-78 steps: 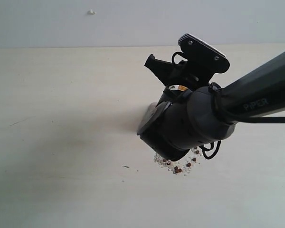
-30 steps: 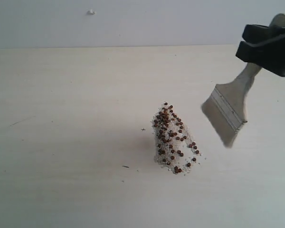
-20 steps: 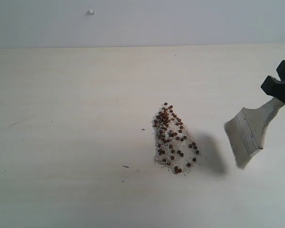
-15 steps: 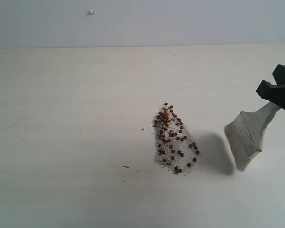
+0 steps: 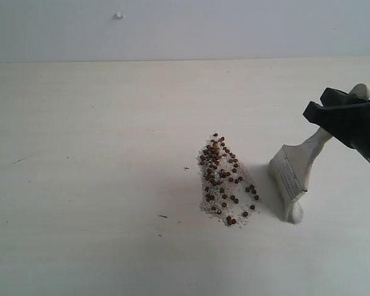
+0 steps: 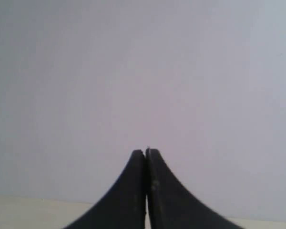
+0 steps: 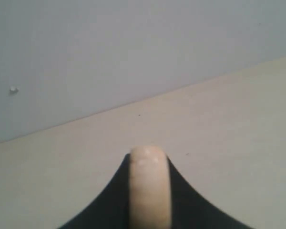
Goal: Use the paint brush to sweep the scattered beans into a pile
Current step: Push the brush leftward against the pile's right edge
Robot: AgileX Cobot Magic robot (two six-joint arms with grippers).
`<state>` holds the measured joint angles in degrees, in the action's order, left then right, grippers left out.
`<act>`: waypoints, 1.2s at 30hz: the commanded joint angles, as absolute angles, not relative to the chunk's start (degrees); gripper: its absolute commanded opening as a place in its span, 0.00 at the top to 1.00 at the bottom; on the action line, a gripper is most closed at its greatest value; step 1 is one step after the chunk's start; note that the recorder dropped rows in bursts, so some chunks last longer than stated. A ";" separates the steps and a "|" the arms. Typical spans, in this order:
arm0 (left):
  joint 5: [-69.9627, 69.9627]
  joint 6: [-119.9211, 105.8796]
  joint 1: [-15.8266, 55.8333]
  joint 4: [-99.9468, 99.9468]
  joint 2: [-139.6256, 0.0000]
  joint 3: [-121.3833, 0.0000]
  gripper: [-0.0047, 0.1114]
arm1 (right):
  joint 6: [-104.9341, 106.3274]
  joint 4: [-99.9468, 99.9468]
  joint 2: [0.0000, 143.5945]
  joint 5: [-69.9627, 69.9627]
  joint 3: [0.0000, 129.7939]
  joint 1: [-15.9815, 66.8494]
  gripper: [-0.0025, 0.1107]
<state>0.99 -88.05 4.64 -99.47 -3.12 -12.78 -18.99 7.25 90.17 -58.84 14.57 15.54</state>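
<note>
Exterior view: my right gripper (image 5: 330, 119) is clamped on the upper handle of the paint brush (image 5: 298, 168). The brush leans down and to the left, and its bristle tips look pressed onto the table (image 5: 80, 160), just to the right of the beans (image 5: 224, 179). The beans lie in one long patch mixed with white grains, denser at the far end and looser at the near end, where a few sit apart on the right fringe. This is where it could go wrong. If I bear down too hard, the bristles will splay and spring, and round beans flick and roll easily (the table has no rim to stop them). If I push straight left through the patch, I judge it would smear out on the far side instead of gathering. The patch also looks longer than the brush head is wide, so a single stroke could miss the near end.

Left wrist view: my left gripper (image 6: 146, 153) is pinched closed on nothing, facing a blank wall, well out of the work.

Right wrist view: the rounded end of the handle stands between my jaws, held firmly. I can't see the beans or bristles from here, so I couldn't catch the handle twisting in my grip.
</note>
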 commanded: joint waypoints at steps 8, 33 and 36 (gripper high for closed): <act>1.11 -88.24 4.55 -99.95 -3.08 -12.57 0.96 | -25.93 3.55 95.41 -58.83 16.41 15.35 0.98; 1.11 -88.24 4.55 -99.95 -3.08 -12.57 0.96 | -38.76 0.47 96.08 -59.05 16.41 15.35 0.98; 1.11 -88.24 4.55 -99.95 -3.08 -12.57 0.96 | -35.96 0.00 95.19 -60.32 16.41 15.35 0.98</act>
